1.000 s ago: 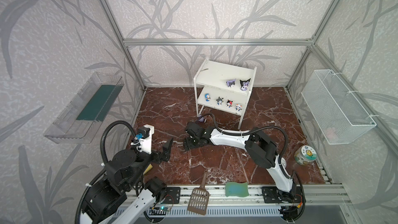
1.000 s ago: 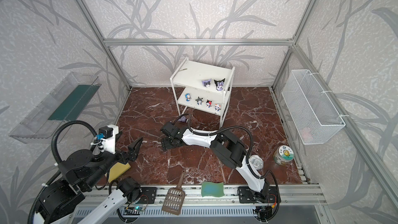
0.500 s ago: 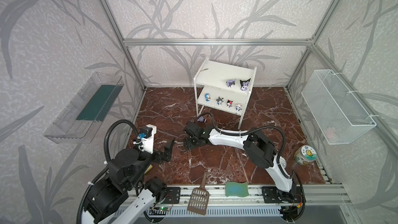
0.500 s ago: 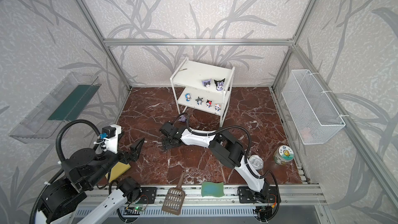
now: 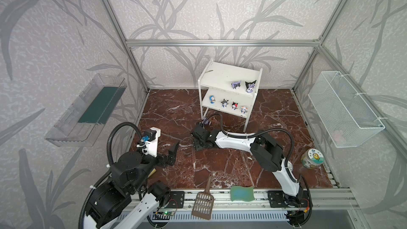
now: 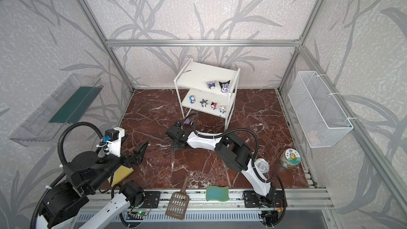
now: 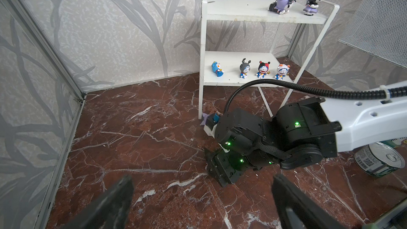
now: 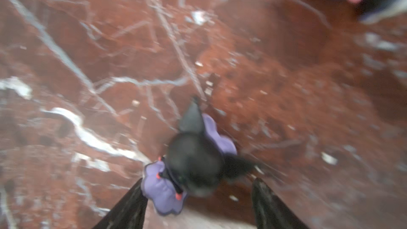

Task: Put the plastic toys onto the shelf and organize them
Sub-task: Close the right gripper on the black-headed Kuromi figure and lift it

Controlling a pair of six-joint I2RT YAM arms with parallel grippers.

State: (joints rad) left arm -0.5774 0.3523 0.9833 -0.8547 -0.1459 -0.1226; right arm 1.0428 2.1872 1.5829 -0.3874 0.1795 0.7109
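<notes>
The white shelf (image 5: 220, 77) stands at the back of the floor. Its top board carries a purple toy (image 5: 236, 84) and a black and purple toy (image 5: 250, 85). Several blue-white toys stand in a row on the lower board (image 5: 228, 104). My right gripper (image 8: 198, 180) points down at the floor (image 5: 199, 145), open round a black and purple toy (image 8: 193, 161). One finger (image 8: 132, 199) touches the toy's purple part; the other stands apart. Another purple toy (image 5: 206, 121) lies by the shelf's front left leg. My left gripper (image 5: 171, 153) hovers open and empty at the left.
A brown scoop (image 5: 203, 201) and a green sponge (image 5: 241, 192) lie at the front rail. A tin can (image 5: 312, 158) stands at the right. A wire basket (image 5: 343, 111) hangs on the right wall and a clear tray (image 5: 88, 111) on the left wall. A yellow sponge (image 6: 121, 172) lies under the left arm.
The right gripper's jaws have narrowed a little round the black and purple toy. The left arm has shifted slightly forward, still open.
</notes>
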